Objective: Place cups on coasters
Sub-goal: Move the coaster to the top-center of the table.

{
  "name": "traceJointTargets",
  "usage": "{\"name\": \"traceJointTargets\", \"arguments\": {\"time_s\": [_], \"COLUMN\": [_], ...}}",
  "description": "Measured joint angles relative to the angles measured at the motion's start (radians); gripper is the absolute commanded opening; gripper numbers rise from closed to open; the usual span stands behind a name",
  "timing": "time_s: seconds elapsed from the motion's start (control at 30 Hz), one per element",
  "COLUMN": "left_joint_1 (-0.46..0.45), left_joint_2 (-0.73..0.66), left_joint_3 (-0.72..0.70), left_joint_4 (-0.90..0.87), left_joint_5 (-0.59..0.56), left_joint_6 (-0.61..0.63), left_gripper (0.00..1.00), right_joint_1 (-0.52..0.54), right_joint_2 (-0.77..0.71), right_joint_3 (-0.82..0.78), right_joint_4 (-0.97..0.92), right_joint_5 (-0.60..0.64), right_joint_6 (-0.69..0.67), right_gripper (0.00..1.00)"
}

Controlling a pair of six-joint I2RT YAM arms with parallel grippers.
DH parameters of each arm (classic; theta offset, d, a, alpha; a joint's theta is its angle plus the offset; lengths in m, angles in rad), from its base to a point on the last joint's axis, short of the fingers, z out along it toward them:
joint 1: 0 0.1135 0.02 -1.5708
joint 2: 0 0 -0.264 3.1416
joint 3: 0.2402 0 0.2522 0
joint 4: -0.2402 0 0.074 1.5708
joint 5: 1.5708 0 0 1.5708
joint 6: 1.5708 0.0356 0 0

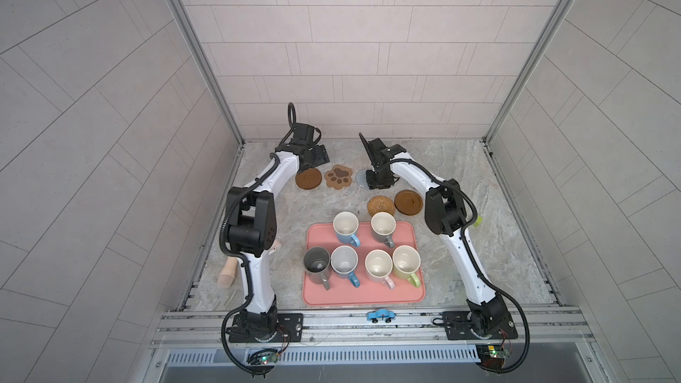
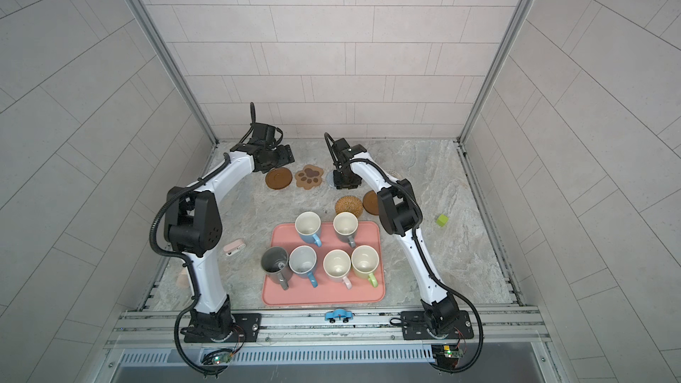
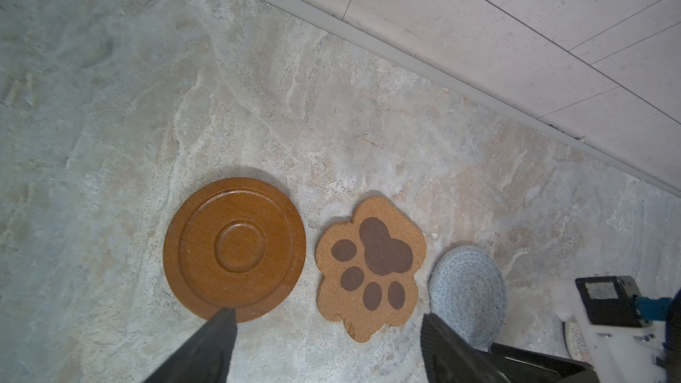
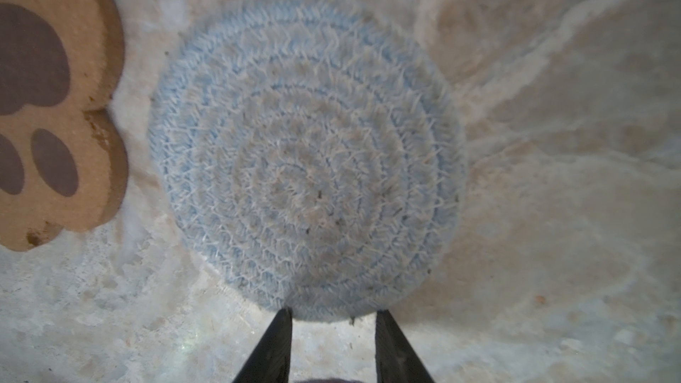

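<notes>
All 6 cups (image 1: 379, 266) stood on the pink tray (image 1: 365, 296), well back toward the robot from both grippers. The left gripper (image 3: 326, 315) hung wide open near the wooden disc (image 3: 236, 248). The right gripper (image 4: 333, 313), narrowly parted and empty, sat low at the edge of the knit coaster (image 4: 306, 149).

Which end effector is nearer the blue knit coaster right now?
Right. The right end effector is at the knit coaster's edge. The left end effector is over by the wooden disc, with the paw-print coaster lying in between.
</notes>
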Motion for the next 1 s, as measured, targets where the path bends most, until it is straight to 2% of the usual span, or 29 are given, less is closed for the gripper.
{"name": "traceJointTargets", "arguments": {"time_s": [0.27, 0.7, 1.0], "left_joint_1": [0.000, 0.000, 0.000], "left_joint_2": [0.000, 0.000, 0.000], "left_joint_3": [0.000, 0.013, 0.013], "left_joint_4": [-0.001, 0.000, 0.000], "left_joint_5": [0.002, 0.002, 0.003], "left_joint_6": [0.003, 0.003, 0.003], "left_gripper": [0.86, 0.86, 0.86], "right_joint_1": [-0.003, -0.046, -0.102], "right_joint_2": [-0.020, -0.134, -0.283], "right_joint_3": [0.000, -0.012, -0.262], "right_joint_4": [-0.004, -0.032, -0.036], "right_joint_5": [0.013, 0.071, 0.122], "right_joint_6": [-0.012, -0.031, -0.023], "right_gripper": [0.41, 0.41, 0.41]}}
